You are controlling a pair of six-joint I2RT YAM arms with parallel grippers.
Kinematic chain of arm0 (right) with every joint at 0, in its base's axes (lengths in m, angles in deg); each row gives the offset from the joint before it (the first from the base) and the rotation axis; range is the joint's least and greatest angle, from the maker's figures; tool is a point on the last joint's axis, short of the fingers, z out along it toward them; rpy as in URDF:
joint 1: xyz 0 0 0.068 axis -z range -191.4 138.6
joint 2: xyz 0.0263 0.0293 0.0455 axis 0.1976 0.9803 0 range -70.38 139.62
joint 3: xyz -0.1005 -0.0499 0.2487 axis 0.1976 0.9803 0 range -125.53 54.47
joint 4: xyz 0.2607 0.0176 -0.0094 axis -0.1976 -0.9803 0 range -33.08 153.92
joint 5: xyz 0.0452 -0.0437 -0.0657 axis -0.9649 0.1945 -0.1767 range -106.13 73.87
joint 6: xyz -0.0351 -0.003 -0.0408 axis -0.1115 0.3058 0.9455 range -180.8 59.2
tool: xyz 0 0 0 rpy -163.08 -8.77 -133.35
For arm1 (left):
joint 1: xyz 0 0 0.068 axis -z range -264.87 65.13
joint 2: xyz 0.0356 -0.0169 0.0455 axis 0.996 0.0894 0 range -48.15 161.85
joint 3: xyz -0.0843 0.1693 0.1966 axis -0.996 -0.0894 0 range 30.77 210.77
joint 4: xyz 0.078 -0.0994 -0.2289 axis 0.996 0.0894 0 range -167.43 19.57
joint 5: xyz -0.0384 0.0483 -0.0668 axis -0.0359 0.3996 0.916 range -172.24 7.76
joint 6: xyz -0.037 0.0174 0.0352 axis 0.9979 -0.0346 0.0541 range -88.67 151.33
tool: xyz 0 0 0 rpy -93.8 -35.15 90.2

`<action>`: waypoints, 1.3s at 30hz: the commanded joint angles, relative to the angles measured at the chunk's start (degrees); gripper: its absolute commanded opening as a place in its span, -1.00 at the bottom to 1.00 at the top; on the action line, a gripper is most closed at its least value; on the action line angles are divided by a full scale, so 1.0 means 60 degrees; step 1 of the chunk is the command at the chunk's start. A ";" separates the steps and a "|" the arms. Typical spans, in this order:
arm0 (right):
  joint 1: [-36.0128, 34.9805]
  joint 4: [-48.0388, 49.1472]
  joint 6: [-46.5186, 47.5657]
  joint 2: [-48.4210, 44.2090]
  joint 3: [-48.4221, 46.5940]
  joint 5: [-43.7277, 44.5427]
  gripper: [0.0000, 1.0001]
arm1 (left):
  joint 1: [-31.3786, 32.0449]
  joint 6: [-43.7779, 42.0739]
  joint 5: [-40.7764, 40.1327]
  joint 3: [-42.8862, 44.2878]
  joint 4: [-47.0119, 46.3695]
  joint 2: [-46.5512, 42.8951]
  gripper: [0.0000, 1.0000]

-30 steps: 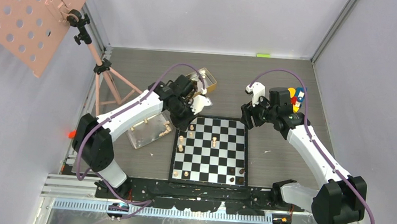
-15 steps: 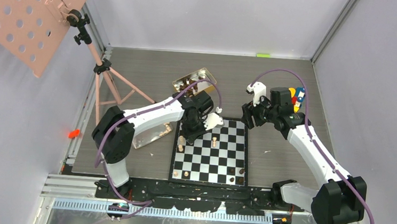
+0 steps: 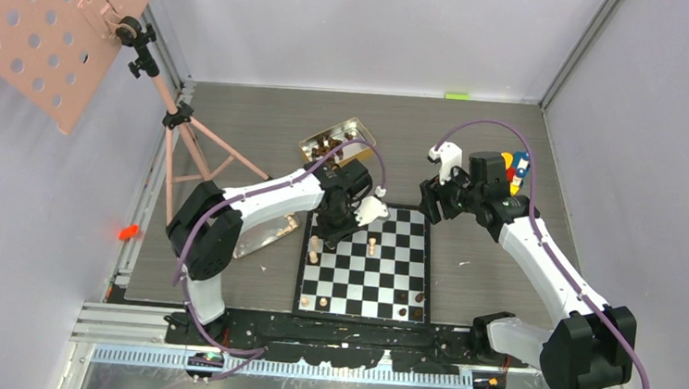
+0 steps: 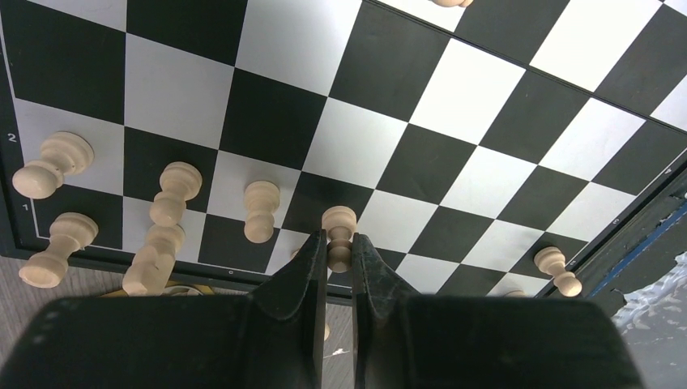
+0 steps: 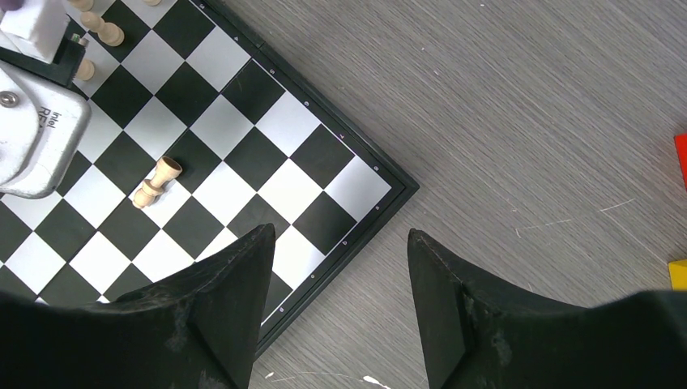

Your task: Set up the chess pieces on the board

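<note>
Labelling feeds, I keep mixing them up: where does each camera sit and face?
Top: fixed above and behind, looking down on the board; left arm and right arm show.
Left wrist: looks down past the left gripper, shut on a pale piece.
Right wrist: looks down past the open right gripper at the board's corner.
Shared: both wrist views see the board.

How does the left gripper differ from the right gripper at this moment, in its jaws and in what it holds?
The left gripper is shut on a pale chess piece; the right gripper is open and holds nothing. The left gripper is over the board beside other pale pieces; the right gripper is over the board's corner and the table. Both have black fingers and point down.
</note>
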 commanded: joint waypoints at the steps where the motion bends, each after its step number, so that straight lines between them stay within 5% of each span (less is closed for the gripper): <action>1: 0.0053 0.0039 0.0149 -0.0001 -0.0145 -0.0094 0.34 | 0.0029 -0.0152 -0.0053 -0.0058 -0.0291 0.0036 -0.93; 15: 0.0052 0.0030 0.0156 -0.0001 -0.0145 -0.0099 0.34 | 0.0042 -0.0126 -0.0070 -0.0263 -0.0324 0.0196 -0.87; 27: 0.0055 -0.0030 -0.0192 0.0290 -0.0196 -0.0657 0.34 | 0.0033 -0.0008 -0.0269 -0.0197 -0.0386 -0.0615 -0.16; 39: -0.0897 0.0520 -0.0929 0.0620 0.0227 -0.1789 0.34 | -0.0376 -0.0214 -0.0596 -0.0782 -0.0620 -0.2859 0.09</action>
